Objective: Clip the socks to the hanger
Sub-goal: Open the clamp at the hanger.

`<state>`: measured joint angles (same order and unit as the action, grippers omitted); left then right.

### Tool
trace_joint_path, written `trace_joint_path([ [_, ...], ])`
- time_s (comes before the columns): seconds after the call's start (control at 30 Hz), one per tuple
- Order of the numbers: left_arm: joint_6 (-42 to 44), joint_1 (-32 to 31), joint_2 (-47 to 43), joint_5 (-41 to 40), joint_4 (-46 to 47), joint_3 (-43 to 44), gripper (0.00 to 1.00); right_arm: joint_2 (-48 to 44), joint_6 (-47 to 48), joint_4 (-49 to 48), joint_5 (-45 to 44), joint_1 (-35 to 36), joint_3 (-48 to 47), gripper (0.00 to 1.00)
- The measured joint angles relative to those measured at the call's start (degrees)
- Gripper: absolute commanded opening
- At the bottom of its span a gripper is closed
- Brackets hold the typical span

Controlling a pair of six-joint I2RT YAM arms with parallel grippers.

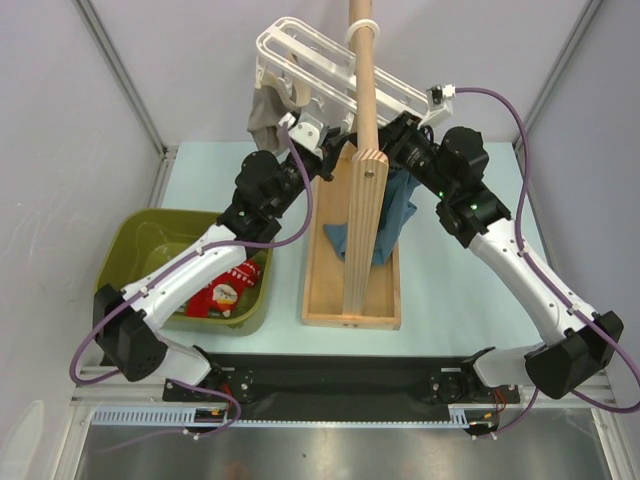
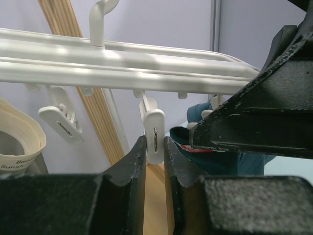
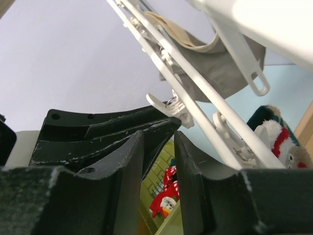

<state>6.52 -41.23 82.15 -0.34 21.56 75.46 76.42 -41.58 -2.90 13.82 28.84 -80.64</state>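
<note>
Pressure from the left gripper (image 2: 155, 145), clenched on a peg (image 2: 155, 122) under the hanger (image 2: 122, 68), must gape it for the sock (image 2: 230, 165) at its right; the right gripper (image 3: 159, 139) is not clenched.

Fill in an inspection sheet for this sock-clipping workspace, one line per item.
Surface: pale table, wooden stand on it.
Job's things: white hanger hooked on the stand's pole; red sock in green bin; patterned sock by the pegs.
Clutter: grey-beige hat hanging from the hanger; blue garment hanging.
End effectors: left end effector closed on a clip peg; right end effector slightly open, nothing between its fingers.
Cables: purple cables looping off both arms.
Surroundings: plain walls, metal posts.
</note>
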Motion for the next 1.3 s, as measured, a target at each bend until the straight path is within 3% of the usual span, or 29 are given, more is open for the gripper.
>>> trace_joint_path([
  [0.37, -0.11, 0.31, -2.84, 1.86, -3.30, -0.13, 0.00, 0.09, 3.96, -0.42, -2.25, 0.81, -0.17, 0.41],
  [0.93, -1.62, 6.93, -6.29, 11.17, -7.08, -0.98, 0.00, 0.96, 6.47, 1.40, -4.76, 5.25, -6.14, 0.51],
  [1.3, -3.43, 7.58, -6.93, 16.06, -12.35, 1.60, 0.00, 4.59, 8.31, 4.59, -13.16, 11.23, -8.87, 0.52],
])
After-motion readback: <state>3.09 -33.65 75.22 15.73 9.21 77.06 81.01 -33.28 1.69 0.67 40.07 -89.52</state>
